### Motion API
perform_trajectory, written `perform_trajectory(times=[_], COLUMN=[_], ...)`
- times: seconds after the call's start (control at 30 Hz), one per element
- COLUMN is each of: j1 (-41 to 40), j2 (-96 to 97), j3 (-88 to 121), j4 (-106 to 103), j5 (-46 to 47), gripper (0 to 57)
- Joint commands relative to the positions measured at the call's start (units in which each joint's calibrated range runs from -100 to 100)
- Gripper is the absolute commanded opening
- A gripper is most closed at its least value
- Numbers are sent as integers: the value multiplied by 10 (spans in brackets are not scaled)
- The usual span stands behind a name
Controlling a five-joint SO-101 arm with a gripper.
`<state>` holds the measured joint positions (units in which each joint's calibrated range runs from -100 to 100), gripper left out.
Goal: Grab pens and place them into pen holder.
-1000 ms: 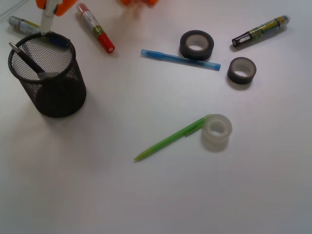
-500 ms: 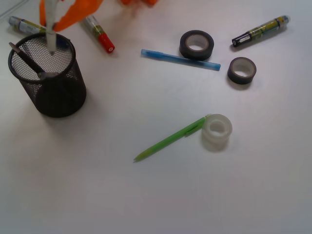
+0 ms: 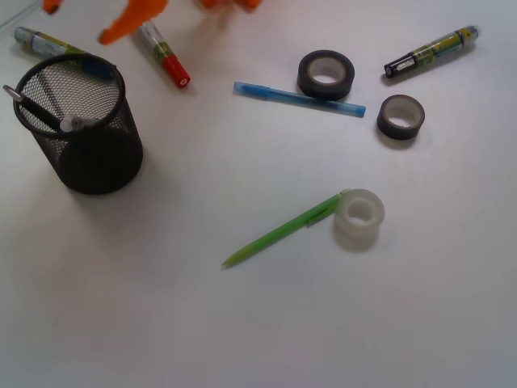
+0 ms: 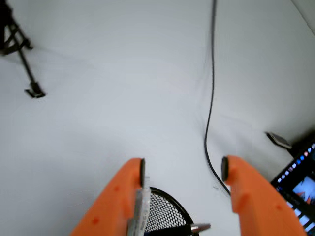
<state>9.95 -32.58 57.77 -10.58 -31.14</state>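
A: Table [image 3: 242, 323], pen holder [image 3: 89, 158]?
B: Holder holds two pens; hand [image 4: 182, 172] above it, spread wide, empty.
A: Remaining pens?
B: Light blue pen [image 3: 299, 99] right of holder, lying crosswise; lime green pen [image 3: 279, 233] beyond, diagonal.

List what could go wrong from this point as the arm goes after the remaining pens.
1. The light blue pen lies against a dark tape roll, so closing on it may drag or snag the roll.
2. The lime green pen has its upper end touching the clear tape roll; a grasp there could catch both.
3. Pens already lean across the pen holder, so the next one might catch on them. The open gripper hangs just above its rim.
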Motion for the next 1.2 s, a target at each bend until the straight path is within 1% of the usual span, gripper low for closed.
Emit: perform_trajectory(times=[0.0,0.1,0.2,0.27,0.4,0.7,1.17], j1=[-36,-77,-116,-144,-196,-255,-306], j2=[-54,-74,-78,-77,-50,112,285], j3=[-113,-173,-202,-204,-198,-206,-203], j4=[295,503,667,741,819,834,724], j5=[70,124,138,138,138,108,85], gripper=[183,183,183,183,183,183,183])
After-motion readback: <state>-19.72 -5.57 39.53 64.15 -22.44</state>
